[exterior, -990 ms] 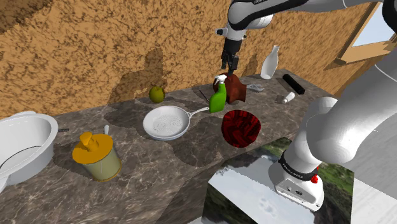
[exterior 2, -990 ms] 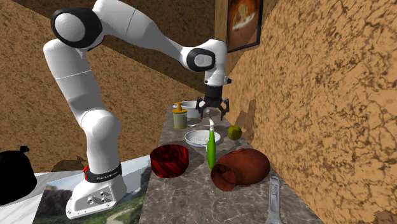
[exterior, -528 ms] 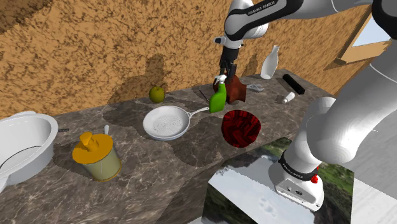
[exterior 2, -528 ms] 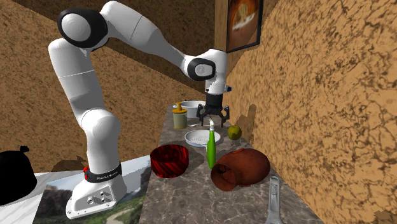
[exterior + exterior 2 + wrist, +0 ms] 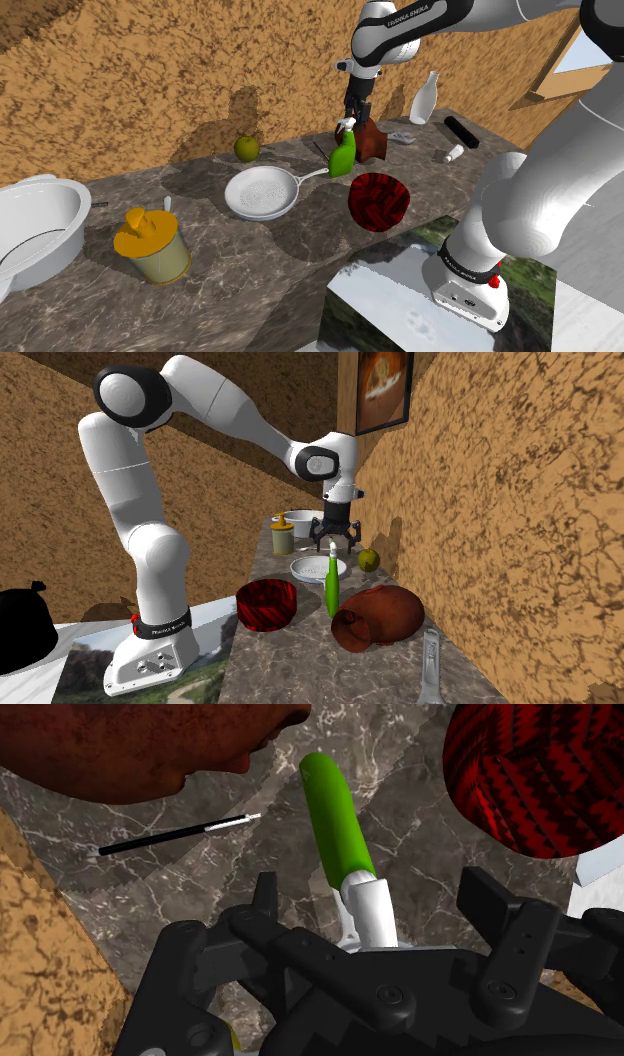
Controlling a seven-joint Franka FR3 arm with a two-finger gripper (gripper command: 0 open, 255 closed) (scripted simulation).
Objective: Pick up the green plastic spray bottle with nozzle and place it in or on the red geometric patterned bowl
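The green spray bottle (image 5: 342, 157) stands upright on the marble counter, its white nozzle (image 5: 347, 124) on top. My gripper (image 5: 352, 112) hangs right over that nozzle. In the wrist view the gripper (image 5: 380, 904) is open, and its black fingers (image 5: 265, 899) stand apart on either side of the white neck (image 5: 372, 909) without touching it. The green body (image 5: 335, 819) stretches away below. The red patterned bowl (image 5: 379, 200) sits near the counter's front edge, close to the bottle. From the second exterior view the bottle (image 5: 331, 587) stands between the bowl (image 5: 266, 604) and a brown lump.
A brown lump (image 5: 374, 140) sits right beside the bottle. A white pan (image 5: 263, 192), a green apple (image 5: 246, 148), a yellow-lidded jar (image 5: 152, 245) and a white basin (image 5: 35, 225) lie along the counter. A thin black stick (image 5: 170, 836) lies near the bottle. A rough wall backs the counter.
The gripper has come down and slightly towards the shoulder view's left, closing in over the bottle's nozzle. The bottle and bowl have not moved.
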